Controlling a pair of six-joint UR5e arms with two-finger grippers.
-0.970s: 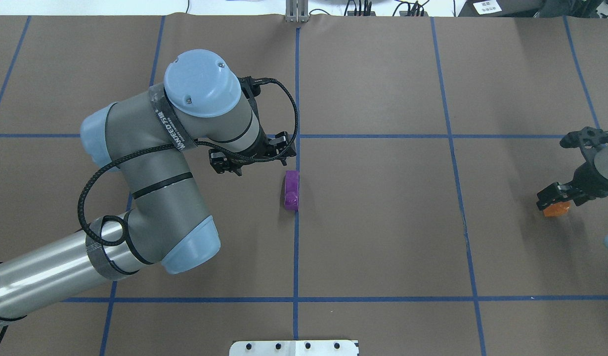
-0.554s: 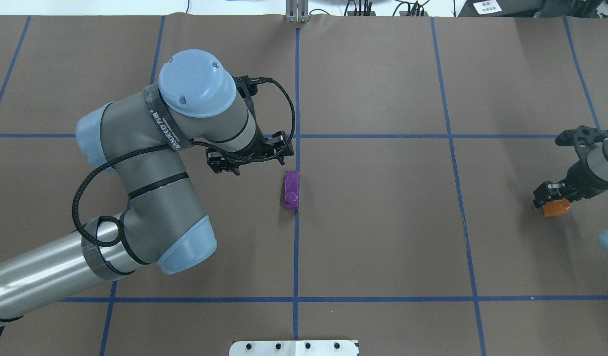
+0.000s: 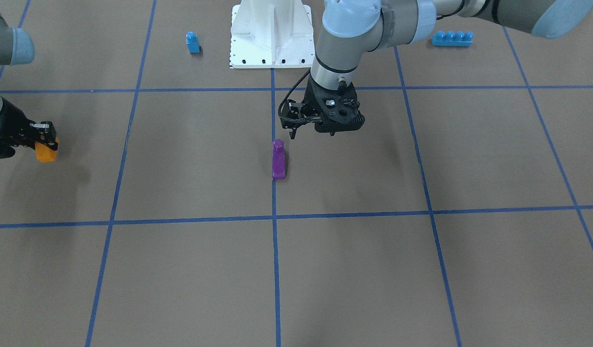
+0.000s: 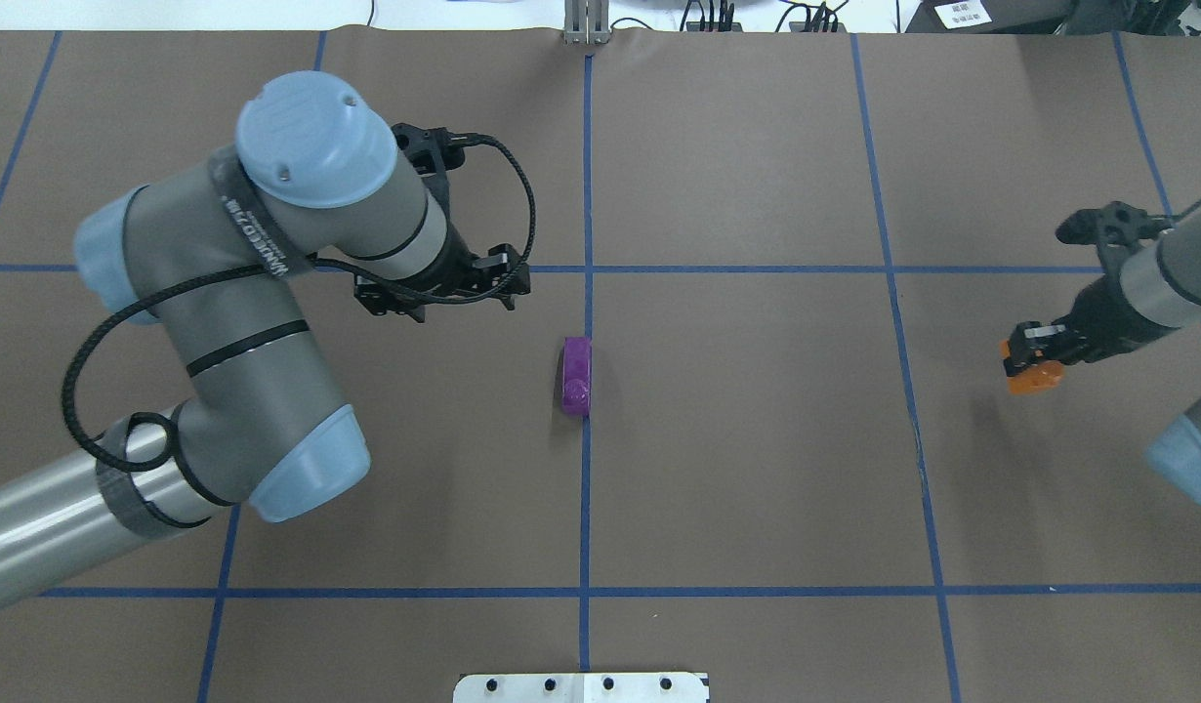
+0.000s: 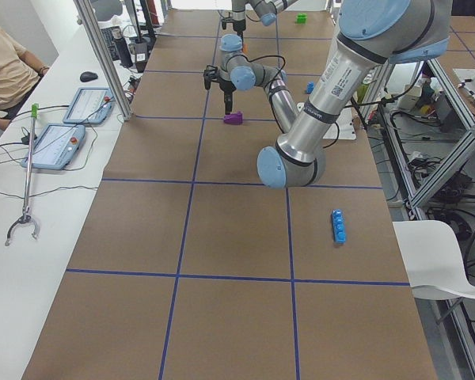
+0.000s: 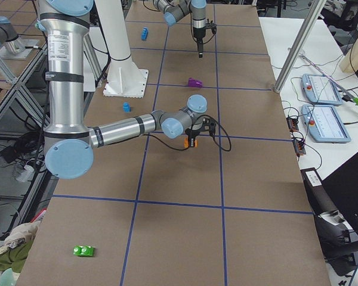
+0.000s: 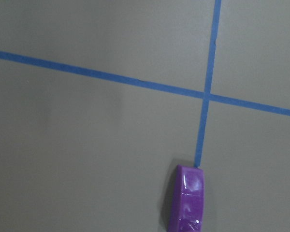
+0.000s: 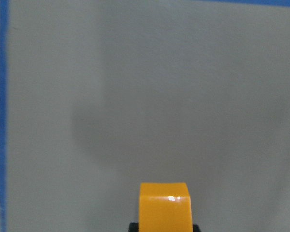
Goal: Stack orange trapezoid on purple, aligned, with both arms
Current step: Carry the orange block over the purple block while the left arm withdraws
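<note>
The purple block (image 4: 577,376) lies on the brown table at the centre blue line, on its own; it also shows in the front view (image 3: 278,160) and the left wrist view (image 7: 186,205). My left gripper (image 4: 440,296) hovers up and to the left of it, apart from it, and looks open and empty (image 3: 312,132). My right gripper (image 4: 1028,357) is at the right side of the table, shut on the orange trapezoid (image 4: 1036,379) and holding it just above the surface. The orange trapezoid fills the lower edge of the right wrist view (image 8: 165,205).
A small blue single-stud block (image 3: 193,42) and a long blue four-stud brick (image 3: 451,37) lie near the white robot base (image 3: 271,33). A green block (image 6: 83,251) lies far off at the right end. A person (image 5: 8,67) sits beside the table.
My left arm has drawn back to the left and away from the purple block. My right gripper has carried the orange trapezoid leftward and farther from the robot, toward the table's middle.
</note>
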